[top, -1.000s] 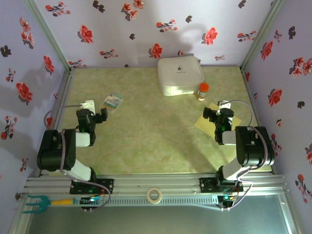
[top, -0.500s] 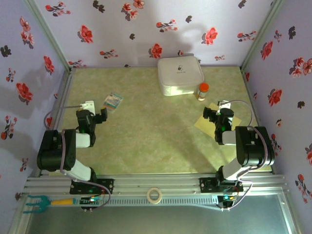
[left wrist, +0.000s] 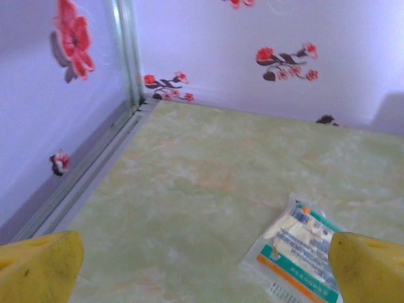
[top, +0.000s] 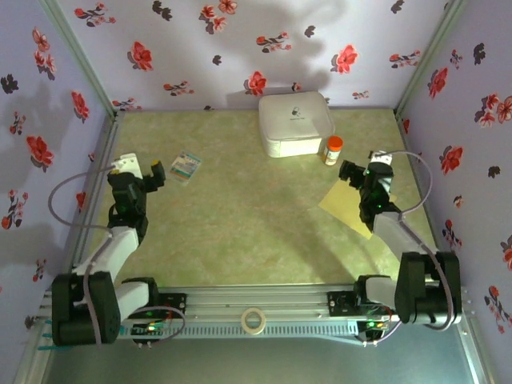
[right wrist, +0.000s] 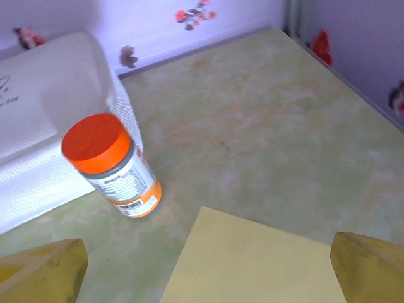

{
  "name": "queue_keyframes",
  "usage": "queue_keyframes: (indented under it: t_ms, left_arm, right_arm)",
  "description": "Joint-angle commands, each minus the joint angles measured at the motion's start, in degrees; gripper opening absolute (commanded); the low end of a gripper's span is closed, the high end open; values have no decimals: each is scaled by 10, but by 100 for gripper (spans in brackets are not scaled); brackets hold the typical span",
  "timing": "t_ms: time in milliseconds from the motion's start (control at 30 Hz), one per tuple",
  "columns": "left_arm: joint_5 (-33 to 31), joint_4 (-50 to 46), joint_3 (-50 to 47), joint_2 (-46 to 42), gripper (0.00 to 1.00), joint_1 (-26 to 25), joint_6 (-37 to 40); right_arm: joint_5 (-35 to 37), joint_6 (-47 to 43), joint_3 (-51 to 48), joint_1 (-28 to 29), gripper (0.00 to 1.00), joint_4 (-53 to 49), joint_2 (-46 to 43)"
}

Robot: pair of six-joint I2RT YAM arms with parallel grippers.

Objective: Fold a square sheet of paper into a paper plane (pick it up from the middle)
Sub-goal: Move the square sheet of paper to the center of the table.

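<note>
Square sheet of paper (top: 342,206) lying flat at right side of table (top: 240,208), directly beneath right gripper (top: 358,178), corner pointing away. Right jaws being held wide apart, empty. Left gripper (top: 154,171) likewise spread, empty, well apart from sheet. Right arm being judged nearer.

Green marbled desk (top: 240,208) and its load.
White box (top: 294,122) at the back, orange-capped bottle (top: 333,150) just beside it; square sheet of paper (top: 341,206) flat right; teal-and-white packet (top: 186,166) left.
</note>
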Motion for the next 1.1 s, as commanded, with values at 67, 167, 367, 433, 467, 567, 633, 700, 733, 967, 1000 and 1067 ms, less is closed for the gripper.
queue_keyframes:
  t_ms: [67,167,367,433,467,567,633,700,733,967,1000,1067]
  left_arm:
    - [-61,-198,49,-52,100,-2,-122]
    - [-32,-257,60,-80,100,-1,-143]
    - [83,-266,46,-118,100,9,-184]
    - [127,-264,50,-111,100,8,-194]
    - [146,-268,55,-105,100,8,-196]
    - [183,-282,65,-91,100,7,-204]
    - [196,-290,69,-86,100,6,-206]
    - [200,-295,71,-82,100,6,-219]
    - [205,-294,71,-80,100,6,-224]
    - [214,-303,70,-78,100,-7,-242]
    - [214,-309,71,-79,100,-9,-243]
    - [214,-319,75,-80,100,-13,-244]
  right_arm:
    - [-23,172,57,-8,99,-260,-21]
    - [-81,199,42,-16,99,-252,-16]
    - [-118,229,44,-31,99,-271,10]
    - [-132,233,44,-37,98,-268,27]
    - [-137,235,45,-39,98,-265,36]
    - [-153,241,51,-42,96,-260,64]
    - [-163,245,58,-45,96,-265,85]
    - [-170,249,62,-46,95,-268,102]
    - [-172,250,63,-46,95,-266,108]
    - [-190,242,70,-51,95,-275,138]
    - [-196,241,72,-51,95,-278,143]
    - [-204,243,75,-51,95,-288,153]
